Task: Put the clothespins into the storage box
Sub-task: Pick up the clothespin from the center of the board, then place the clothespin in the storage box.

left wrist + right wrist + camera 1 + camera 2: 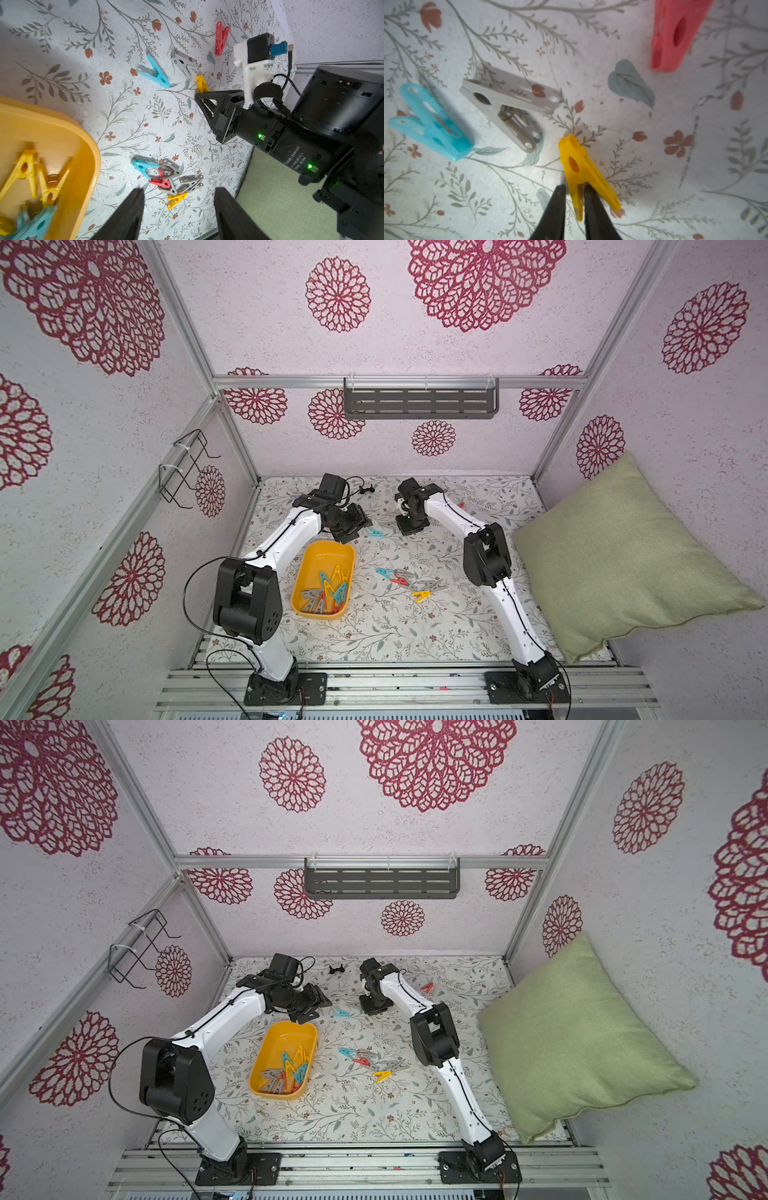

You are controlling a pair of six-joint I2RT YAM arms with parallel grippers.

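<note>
The yellow-orange storage box (pixel 322 556) (pixel 286 1040) (pixel 93 149) lies left of centre with several clothespins in its near end. My left gripper (pixel 351 526) (pixel 179 190) hovers open past the box's far end, nothing between its fingers. My right gripper (pixel 411 526) (pixel 574 188) points down at the cloth, closing on one leg of a yellow clothespin (pixel 579 164) (pixel 201 83). Beside that one lie a grey clothespin (pixel 508 101), a teal clothespin (pixel 431 124) (pixel 375 533) and a red clothespin (pixel 675 35) (pixel 427 987). A loose pile of clothespins (pixel 403 578) (pixel 172 178) lies right of the box.
A green pillow (pixel 623 556) leans against the right wall over the cloth's edge. A small black clip (pixel 368 489) lies at the back. A grey slotted shelf (pixel 419 402) hangs on the back wall, and a wire rack (pixel 183 468) on the left wall.
</note>
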